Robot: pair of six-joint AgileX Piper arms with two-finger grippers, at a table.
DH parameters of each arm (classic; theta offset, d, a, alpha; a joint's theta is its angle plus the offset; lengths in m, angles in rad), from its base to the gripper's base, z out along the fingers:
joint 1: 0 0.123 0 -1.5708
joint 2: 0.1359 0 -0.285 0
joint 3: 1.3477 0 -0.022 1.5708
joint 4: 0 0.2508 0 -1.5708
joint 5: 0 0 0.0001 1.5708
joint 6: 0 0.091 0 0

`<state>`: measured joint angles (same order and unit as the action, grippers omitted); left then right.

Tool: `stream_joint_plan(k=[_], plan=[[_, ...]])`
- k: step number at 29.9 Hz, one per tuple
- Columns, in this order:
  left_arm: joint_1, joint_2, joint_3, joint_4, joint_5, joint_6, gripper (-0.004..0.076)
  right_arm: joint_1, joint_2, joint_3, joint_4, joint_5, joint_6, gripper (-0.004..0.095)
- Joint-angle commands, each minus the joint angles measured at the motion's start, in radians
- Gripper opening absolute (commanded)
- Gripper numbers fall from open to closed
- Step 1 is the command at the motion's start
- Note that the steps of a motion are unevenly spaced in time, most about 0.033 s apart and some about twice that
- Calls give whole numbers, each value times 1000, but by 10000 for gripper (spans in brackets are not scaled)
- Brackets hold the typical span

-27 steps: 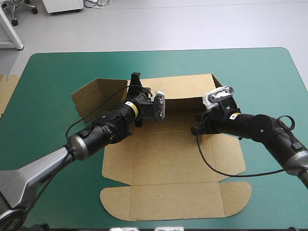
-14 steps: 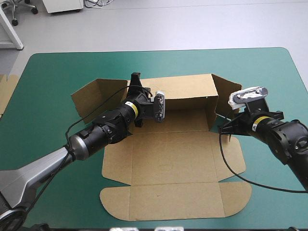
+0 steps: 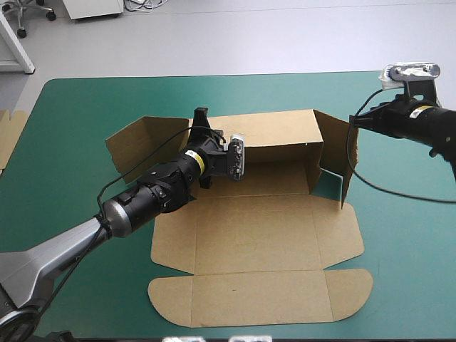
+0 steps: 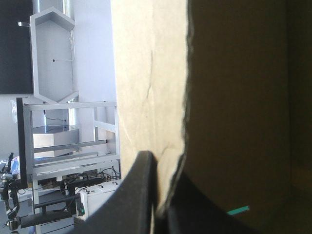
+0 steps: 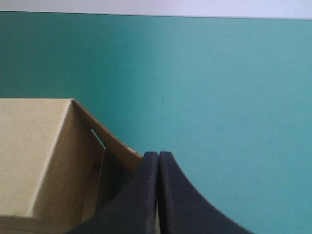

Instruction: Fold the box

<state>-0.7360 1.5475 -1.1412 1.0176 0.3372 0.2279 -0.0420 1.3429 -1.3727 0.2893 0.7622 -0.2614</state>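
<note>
One brown box [image 3: 249, 235] lies near the middle of the teal-green tabletop [image 3: 85, 107], a single cut sheet that is only partly shaped. One long wall stands upright along the side of the sheet toward the tabletop's far edge. The two end flaps on that wall are up as well. The flap toward the left edge splays outward, and the one toward the right edge splays outward too. Everything nearer lies flat: the base, the two side panels and the long lid strip with its two rounded ears.

By my reading the fold is at an early stage. One wall of four is raised, nothing looks tucked, and the side walls and the near wall are all left to do.

Two pincers are in view. The left pincer [image 3: 200, 114] is clamped on the top edge of the upright wall near its left end. Its wrist view shows the board pinched between the two black fingers. The right pincer [image 3: 354, 121] hangs clear of the box toward the tabletop's far right corner. Its fingers are pressed together on nothing, with the box's right end just ahead of them.

One edge of further board [image 3: 10, 135] shows at the tabletop's left edge.
</note>
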Motion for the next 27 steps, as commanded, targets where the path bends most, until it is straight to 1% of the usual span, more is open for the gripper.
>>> stream_joint_plan(k=[1,3,5,9,11,16,21,27], plan=[[-4,-14,-7,-64,24,-24,-10,-116,103,-84,256,1,-160,-19],[-4,-14,-7,-64,24,-24,-10,-162,176,-115,335,47,-208,0],[-4,-14,-7,-59,24,-24,-10,-185,234,-139,392,82,-247,48],[-4,-14,-7,-59,24,-24,-10,-193,325,-172,492,117,-322,205],[-4,-14,-7,-59,24,-24,-10,-183,352,-174,535,125,-354,253],[-4,-14,-7,-54,24,-24,-10,-156,369,-174,530,160,-380,257],[-4,-14,-7,-54,24,-24,-10,-156,353,-158,530,206,-423,257],[-4,-14,-7,-51,24,-24,-10,-156,293,-34,553,194,-491,256]])
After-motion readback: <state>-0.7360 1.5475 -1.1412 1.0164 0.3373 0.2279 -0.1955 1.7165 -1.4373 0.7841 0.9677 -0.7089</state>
